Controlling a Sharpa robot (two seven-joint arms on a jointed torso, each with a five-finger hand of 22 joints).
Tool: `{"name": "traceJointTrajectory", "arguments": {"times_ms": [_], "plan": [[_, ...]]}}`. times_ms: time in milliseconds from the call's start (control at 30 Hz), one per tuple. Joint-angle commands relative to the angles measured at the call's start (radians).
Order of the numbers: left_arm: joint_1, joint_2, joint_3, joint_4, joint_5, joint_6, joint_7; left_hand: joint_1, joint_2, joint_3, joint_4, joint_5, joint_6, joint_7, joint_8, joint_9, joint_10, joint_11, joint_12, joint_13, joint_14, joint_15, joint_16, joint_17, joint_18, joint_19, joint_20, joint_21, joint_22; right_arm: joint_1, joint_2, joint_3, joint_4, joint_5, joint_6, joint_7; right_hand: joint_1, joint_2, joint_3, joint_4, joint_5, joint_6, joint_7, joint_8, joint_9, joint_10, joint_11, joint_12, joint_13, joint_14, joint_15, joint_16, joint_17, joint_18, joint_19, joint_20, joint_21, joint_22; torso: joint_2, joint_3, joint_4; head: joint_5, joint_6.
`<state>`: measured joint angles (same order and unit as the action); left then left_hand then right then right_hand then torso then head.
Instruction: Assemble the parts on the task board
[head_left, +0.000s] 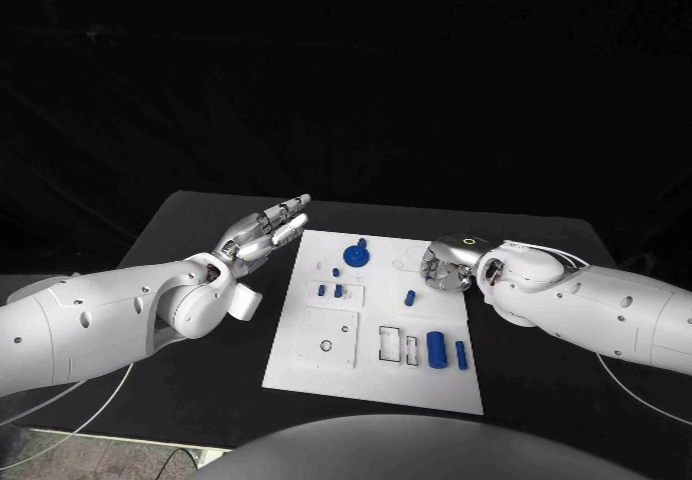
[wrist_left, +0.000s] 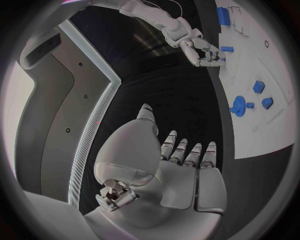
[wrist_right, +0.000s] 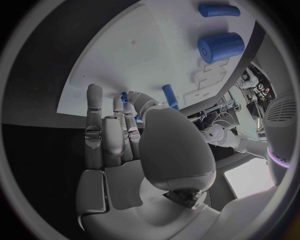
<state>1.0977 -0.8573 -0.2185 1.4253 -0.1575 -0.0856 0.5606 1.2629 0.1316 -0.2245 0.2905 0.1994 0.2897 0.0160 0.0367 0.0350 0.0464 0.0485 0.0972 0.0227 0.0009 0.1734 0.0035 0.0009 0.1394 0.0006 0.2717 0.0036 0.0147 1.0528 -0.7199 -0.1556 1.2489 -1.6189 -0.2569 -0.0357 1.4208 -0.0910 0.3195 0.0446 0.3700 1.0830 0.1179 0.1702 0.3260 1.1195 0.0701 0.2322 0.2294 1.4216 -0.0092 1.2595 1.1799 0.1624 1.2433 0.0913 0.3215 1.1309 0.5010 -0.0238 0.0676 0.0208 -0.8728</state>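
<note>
Task board (head_left: 378, 375) lies mid-bench with blue parts (head_left: 436, 350) scattered loose across it, so assembly looks barely begun. Left hand (head_left: 265, 232) hovers spread and empty at its left edge. Right hand (head_left: 450, 265) curls over the right edge; whether it holds anything I cannot tell.

I see a black worktop (head_left: 188, 380) with the white task board (head_left: 325, 372) lying flat at its middle, and a thin white cable (head_left: 65, 400) trailing over its near-left corner.

Two white smooth-shelled arms w/ small dark screw holes, silver segmented left hand (head_left: 264, 229) & right hand (head_left: 450, 266), thin white cables underneath.
</note>
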Motion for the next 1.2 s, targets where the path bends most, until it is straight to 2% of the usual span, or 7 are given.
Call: {"name": "traceJointTrajectory", "arguments": {"times_ms": [33, 333, 700, 833, 967, 1100, 1200], "plan": [[0.0, 0.002, 0.0, -0.001, -0.008, 0.014, 0.006, 0.0, 0.011, -0.006, 0.001, 0.006, 0.0, 0.004, -0.001, 0.0, -0.001, 0.008, 0.005, -0.001, 0.003, 0.007, -0.002, 0.0, 0.019, 0.0, 0.006, -0.001, 0.002, -0.001, -0.002, 0.0, 0.002, 0.002, -0.021, 0.016, 0.01, 0.001, -0.001, -0.006, 0.007, 0.007, 0.001, 0.006, 0.0, 0.012, -0.007, 0.0, -0.001, -0.003, -0.003, -0.005, -0.004, 0.019, 0.002, -0.003, -0.006, 0.001, 0.0, -0.0002, -0.0003, 0.005, 0.0], [-0.001, 0.003, 0.0, -0.005, -0.008, 0.022, 0.001, 0.009, 0.017, -0.008, 0.0, 0.012, 0.006, 0.014, 0.0, 0.001, -0.001, 0.012, 0.007, -0.001, 0.009, 0.011, 0.0, 0.002, 0.026, 0.0, 0.012, 0.0, 0.008, 0.003, -0.024, 0.001, 0.029, 0.002, -0.052, 0.015, 0.011, 0.0, -0.002, -0.009, 0.014, 0.002, 0.004, -0.001, -0.002, 0.013, -0.005, -0.01, -0.009, -0.007, -0.003, -0.014, -0.015, 0.018, 0.0, -0.004, -0.006, 0.007, 0.0, -0.0002, -0.0004, 0.012, 0.0], [-0.002, 0.006, 0.0, -0.011, -0.007, 0.025, -0.004, 0.011, 0.018, -0.009, 0.0, 0.014, 0.009, 0.019, 0.0, 0.001, -0.001, 0.012, 0.007, -0.001, 0.01, 0.012, 0.0, 0.003, 0.027, 0.0, 0.012, 0.0, 0.01, 0.054, -0.067, 0.003, 0.103, 0.002, -0.093, 0.011, 0.014, 0.001, -0.001, -0.011, 0.02, 0.0, 0.005, -0.005, -0.003, 0.014, -0.004, -0.015, -0.014, -0.01, -0.003, -0.021, -0.022, 0.018, -0.002, -0.004, -0.007, 0.01, 0.0, -0.0001, -0.0002, 0.018, 0.0], [-0.002, 0.006, 0.0, -0.012, -0.006, 0.026, -0.006, 0.011, 0.018, -0.009, 0.0, 0.015, 0.009, 0.019, 0.0, 0.001, -0.001, 0.013, 0.007, -0.001, 0.01, 0.012, 0.0, 0.003, 0.027, 0.0, 0.013, 0.0, 0.011, 0.076, -0.091, 0.003, 0.17, 0.01, -0.097, 0.003, 0.014, 0.0, -0.001, -0.012, 0.022, 0.0, 0.006, -0.006, -0.004, 0.015, -0.004, -0.017, -0.016, -0.01, -0.002, -0.022, -0.023, 0.018, -0.002, -0.004, -0.006, 0.011, 0.0, -0.0003, -0.0005, 0.023, 0.0], [-0.002, 0.009, 0.0, -0.014, -0.006, 0.028, -0.007, 0.012, 0.019, -0.009, 0.0, 0.015, 0.008, 0.019, 0.0, 0.001, -0.001, 0.013, 0.007, -0.001, 0.01, 0.012, 0.0, 0.003, 0.028, 0.0, 0.013, 0.0, 0.013, 0.09, -0.109, 0.003, 0.261, 0.013, -0.092, -0.003, 0.015, -0.001, -0.001, -0.013, 0.024, -0.005, 0.007, -0.011, -0.006, 0.018, -0.003, -0.02, -0.019, -0.009, -0.002, -0.021, -0.021, 0.018, -0.002, -0.005, -0.006, 0.014, 0.0, -0.0003, -0.0008, 0.024, 0.0], [-0.003, 0.014, 0.0, -0.016, -0.005, 0.027, -0.007, 0.013, 0.021, -0.01, 0.0, 0.016, 0.006, 0.019, 0.0, 0.001, -0.002, 0.016, 0.006, -0.001, 0.007, 0.01, -0.001, 0.002, 0.029, 0.0, 0.013, 0.0, 0.011, 0.092, -0.103, 0.003, 0.341, 0.001, -0.064, -0.007, 0.016, -0.001, -0.001, -0.014, 0.025, -0.009, 0.008, -0.016, -0.008, 0.022, -0.003, -0.022, -0.022, -0.007, -0.002, -0.02, -0.021, 0.018, -0.002, -0.005, -0.005, 0.016, 0.0, -0.0005, 0.0018, 0.025, 0.0], [-0.004, 0.018, 0.0, -0.016, -0.005, 0.02, -0.005, 0.017, 0.026, -0.017, 0.0, 0.017, 0.005, 0.019, 0.0, 0.001, -0.004, 0.019, 0.008, -0.001, -0.001, -0.014, -0.004, -0.001, 0.036, 0.0, -0.004, -0.001, 0.003, 0.08, -0.081, 0.003, 0.37, -0.022, -0.054, -0.007, 0.016, -0.001, 0.001, -0.014, 0.025, -0.019, 0.011, -0.027, -0.014, 0.024, -0.002, -0.027, -0.027, 0.0, -0.002, -0.011, -0.011, 0.018, 0.001, -0.005, -0.003, 0.021, -0.002, -0.0007, 0.0022, 0.03, 0.0]]}}
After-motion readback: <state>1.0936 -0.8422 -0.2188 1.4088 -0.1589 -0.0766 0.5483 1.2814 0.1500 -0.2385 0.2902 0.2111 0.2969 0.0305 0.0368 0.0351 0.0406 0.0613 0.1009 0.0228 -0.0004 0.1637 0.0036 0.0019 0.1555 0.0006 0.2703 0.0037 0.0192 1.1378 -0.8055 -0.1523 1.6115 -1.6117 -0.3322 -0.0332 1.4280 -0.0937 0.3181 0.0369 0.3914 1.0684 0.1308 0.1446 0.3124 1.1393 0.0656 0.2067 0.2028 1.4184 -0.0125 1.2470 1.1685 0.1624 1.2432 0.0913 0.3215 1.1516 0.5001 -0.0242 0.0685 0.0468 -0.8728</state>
